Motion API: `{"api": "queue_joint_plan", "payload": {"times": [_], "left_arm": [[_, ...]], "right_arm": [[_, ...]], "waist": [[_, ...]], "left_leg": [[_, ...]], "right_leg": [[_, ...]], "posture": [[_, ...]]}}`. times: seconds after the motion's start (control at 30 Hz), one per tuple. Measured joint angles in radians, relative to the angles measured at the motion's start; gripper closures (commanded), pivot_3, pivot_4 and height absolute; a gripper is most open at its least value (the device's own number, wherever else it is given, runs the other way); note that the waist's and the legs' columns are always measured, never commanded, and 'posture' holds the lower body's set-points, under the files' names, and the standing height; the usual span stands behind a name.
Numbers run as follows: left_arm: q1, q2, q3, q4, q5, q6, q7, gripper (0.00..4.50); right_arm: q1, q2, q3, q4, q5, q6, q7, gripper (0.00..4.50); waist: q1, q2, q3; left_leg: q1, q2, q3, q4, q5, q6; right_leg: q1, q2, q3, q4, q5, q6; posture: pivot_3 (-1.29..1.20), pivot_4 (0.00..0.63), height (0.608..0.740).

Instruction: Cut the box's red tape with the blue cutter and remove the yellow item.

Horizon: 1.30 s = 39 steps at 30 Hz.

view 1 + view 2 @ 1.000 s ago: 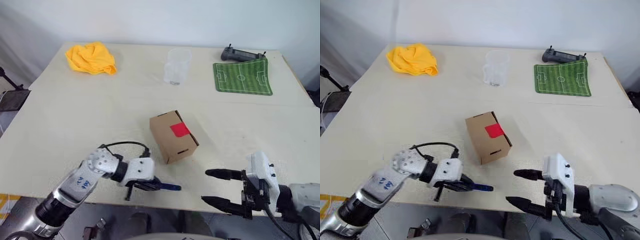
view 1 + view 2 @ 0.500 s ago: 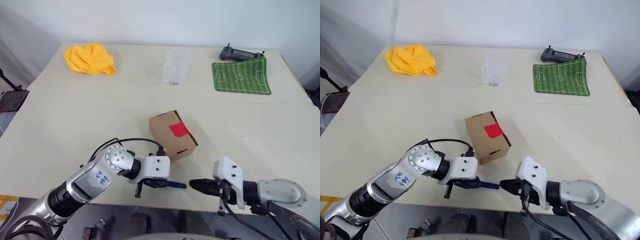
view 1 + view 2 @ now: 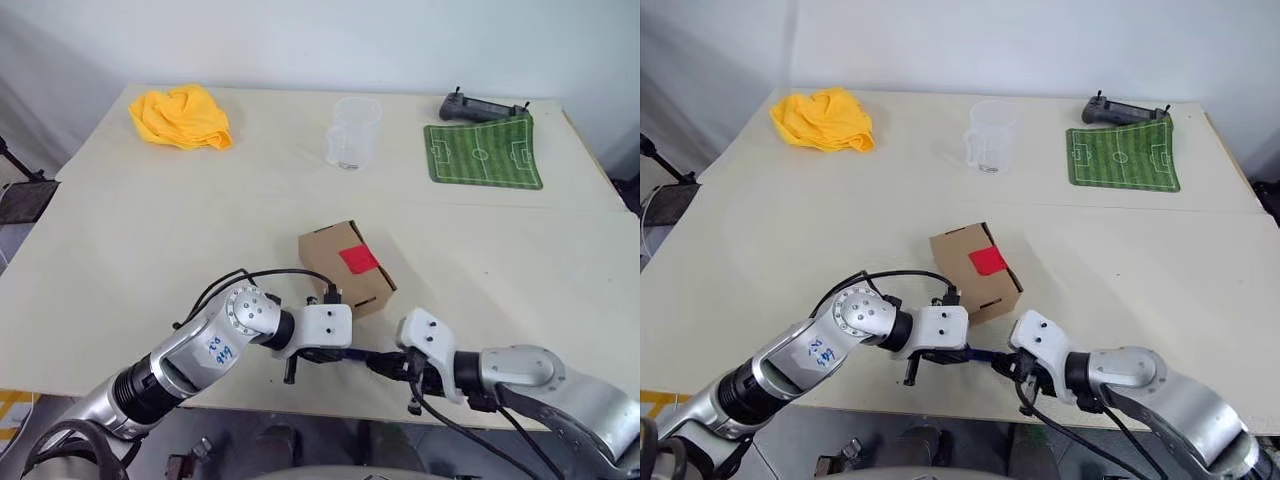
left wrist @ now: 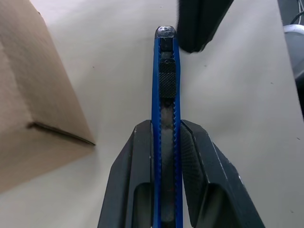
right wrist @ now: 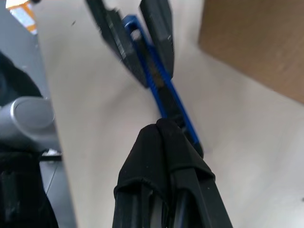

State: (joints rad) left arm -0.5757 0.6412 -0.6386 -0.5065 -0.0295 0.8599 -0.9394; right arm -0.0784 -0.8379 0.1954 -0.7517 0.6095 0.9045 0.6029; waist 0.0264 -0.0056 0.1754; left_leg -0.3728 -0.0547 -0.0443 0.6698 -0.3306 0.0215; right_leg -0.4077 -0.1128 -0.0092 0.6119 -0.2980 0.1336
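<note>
Left wrist view: the left gripper (image 4: 167,156) has its two fingers clamped on the blue cutter (image 4: 165,95), which points straight ahead with its ridged slider and dark tip exposed. Right wrist view: the right gripper (image 5: 164,128) has its fingers pressed together, their tips meeting the cutter's free end just past the slider.

From the head camera, both grippers meet near the table's (image 3: 140,240) front edge, at about 6 o'clock from the box (image 3: 345,270). The box sits just beyond them, unopened, with the red tape (image 3: 359,259) on its top face, toward the 3 o'clock side. The yellow item cannot be seen and is presumably inside. Far across the table lie a yellow cloth (image 3: 180,116) at 11 o'clock, a clear cup (image 3: 352,133) at 12 and a green mat (image 3: 484,153) at 2.

The step in hand looks like readying the cutter, with the right fingertips placed to push the slider and extend the blade. To do it well, the left grip should stay firm and level so the cutter does not twist or slide backwards. The right tips should press on the ridged slider itself, along the cutter's length, not sideways. Whether they now rest on the slider or just beside it cannot be told. A short, gentle push should suffice.
</note>
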Motion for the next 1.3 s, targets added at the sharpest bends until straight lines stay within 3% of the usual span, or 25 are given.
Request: {"api": "queue_joint_plan", "payload": {"times": [0.23, 0.63, 1.07, 1.3], "left_arm": [[-0.003, -0.004, -0.002, 0.002, 0.0, 0.011, 0.005, 4.06], [-0.005, -0.008, -0.005, 0.002, 0.0, 0.017, 0.01, 4.06], [-0.005, -0.007, -0.007, 0.002, 0.001, 0.02, 0.014, 4.06], [-0.005, -0.002, -0.005, 0.006, 0.002, 0.016, 0.017, 4.06]], "right_arm": [[-0.025, 0.052, -0.004, 0.032, 0.012, 0.041, 0.002, 4.49], [-0.063, 0.03, 0.024, 0.05, -0.022, 0.058, 0.025, 4.49], [-0.137, 0.165, 0.116, 0.089, -0.055, 0.091, 0.014, 4.49], [-0.143, 0.197, 0.106, 0.112, -0.06, 0.1, 0.016, 4.49]], "waist": [[0.0, 0.0, 0.0], [0.0, 0.0, 0.0], [-0.002, -0.002, -0.001], [-0.004, -0.003, -0.003]], "left_leg": [[0.0, 0.0, 0.0, 0.0, 0.0, 0.0], [0.0, 0.0, 0.0, 0.001, 0.0, 0.0], [0.001, -0.001, 0.0, 0.002, 0.0, 0.0], [0.002, 0.0, 0.0, 0.004, 0.001, -0.001]], "right_leg": [[0.0, 0.0, 0.0, 0.001, 0.0, 0.0], [0.0, 0.0, 0.0, 0.001, 0.0, 0.0], [0.0, 0.0, 0.0, 0.002, 0.0, 0.0], [0.001, 0.0, 0.001, 0.005, 0.0, 0.0]], "posture": [[0.0, 0.15, 0.74], [0.0, 0.15, 0.74], [0.0, 0.15, 0.74], [0.0, 0.15, 0.74]]}}
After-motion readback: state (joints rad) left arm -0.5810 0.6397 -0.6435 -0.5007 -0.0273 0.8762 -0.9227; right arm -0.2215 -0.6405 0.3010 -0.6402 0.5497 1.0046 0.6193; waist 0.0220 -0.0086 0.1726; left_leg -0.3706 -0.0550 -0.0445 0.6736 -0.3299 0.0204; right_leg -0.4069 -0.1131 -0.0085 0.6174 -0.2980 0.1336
